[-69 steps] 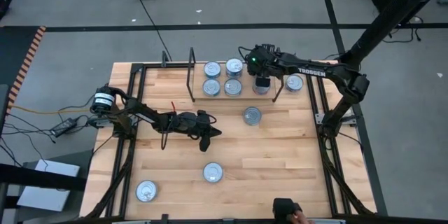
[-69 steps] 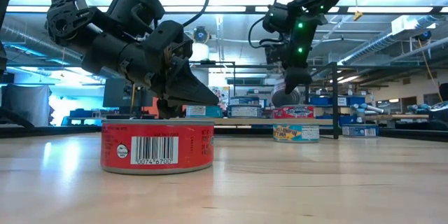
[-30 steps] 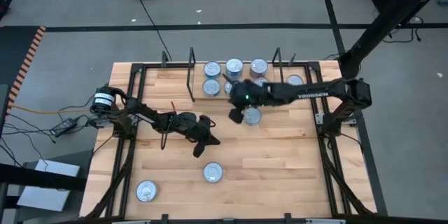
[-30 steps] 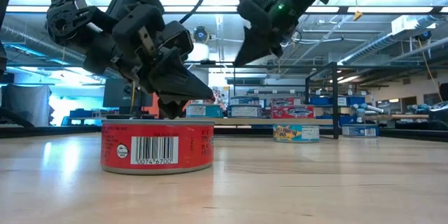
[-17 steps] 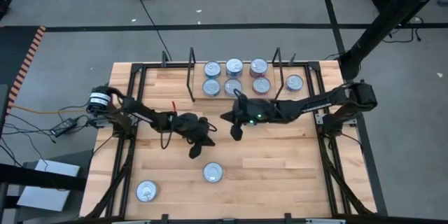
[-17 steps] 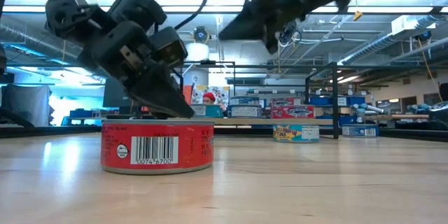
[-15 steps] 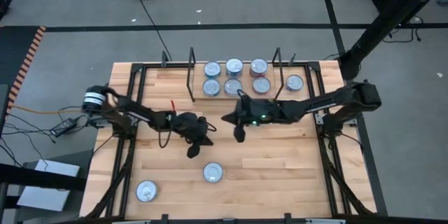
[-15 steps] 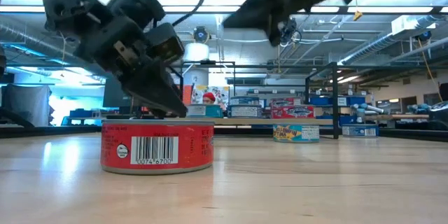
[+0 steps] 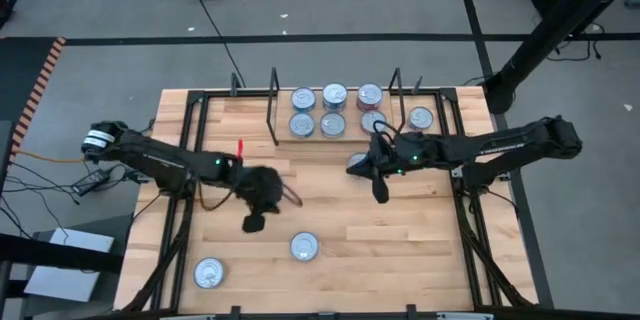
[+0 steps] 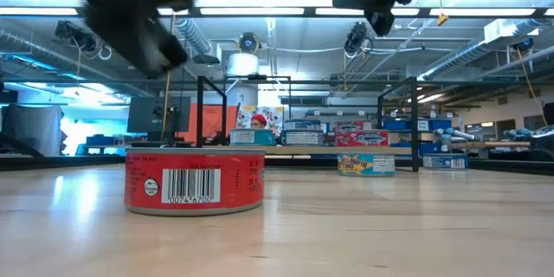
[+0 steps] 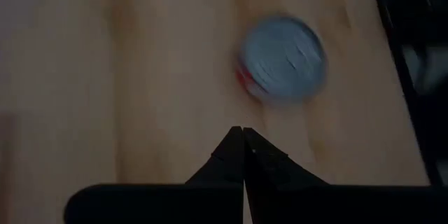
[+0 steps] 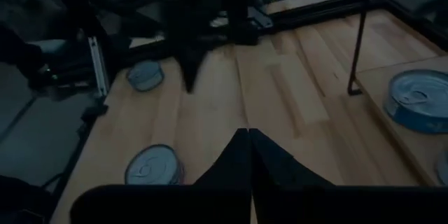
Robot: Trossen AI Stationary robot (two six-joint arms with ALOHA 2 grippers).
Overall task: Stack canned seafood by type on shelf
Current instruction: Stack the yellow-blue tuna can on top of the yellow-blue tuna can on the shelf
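Six tins with silver lids [image 9: 335,110] stand in two rows on the shelf board [image 9: 285,125], between its black wire uprights. One more tin [image 9: 421,117] sits just right of them. Loose tins rest on the table: one [image 9: 356,164] beside my right gripper, a red-sided one [image 9: 304,247] [image 10: 195,182] [image 11: 283,68], and one [image 9: 208,273] near the front left corner. My left gripper [image 9: 252,224] [image 11: 243,134] hangs shut above the table, left of the red tin. My right gripper [image 9: 381,197] [image 12: 248,134] is shut in the air right of centre.
Black frame rails [image 9: 185,210] run along the table's left and right sides. A wire upright [image 12: 357,42] bounds the shelf beside a blue-sided tin [image 12: 420,98]. Bare wood lies between the two grippers and along the front right.
My left gripper has risen from just above the red tin and swung toward the table's left edge, staying shut. My right gripper has drawn back from the shelf toward the table's middle, a little higher, now shut. The tin it held now stands on the shelf.
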